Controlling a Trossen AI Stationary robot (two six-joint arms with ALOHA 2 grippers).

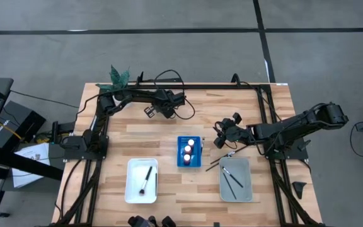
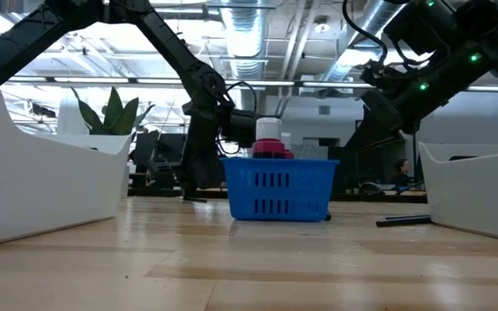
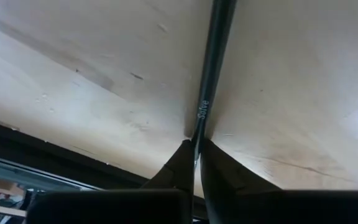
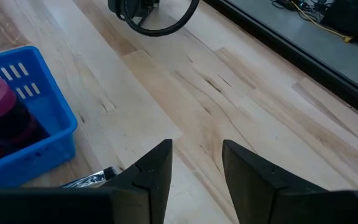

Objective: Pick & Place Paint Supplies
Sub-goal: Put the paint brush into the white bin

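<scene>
Pale wood tabletop, left gripper (image 3: 194, 163) clamped on a thin dark brush (image 3: 209, 81) at the upper middle of the high view.
Brush handle runs straight out from between the closed fingers, "Solve" or similar printed on it, hard to read; its tip is cut off. Right gripper (image 4: 196, 163) hangs open over bare wood, right of the blue rack (image 1: 189, 152) holding red paint bottles (image 1: 189, 150). More brushes lie in the grey tray (image 1: 236, 179) and white tray (image 1: 141, 181), lower frame.

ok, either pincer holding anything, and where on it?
Left pincer is shut on a brush, gripped along its dark handle. Right pincer is open and holds nothing.
</scene>
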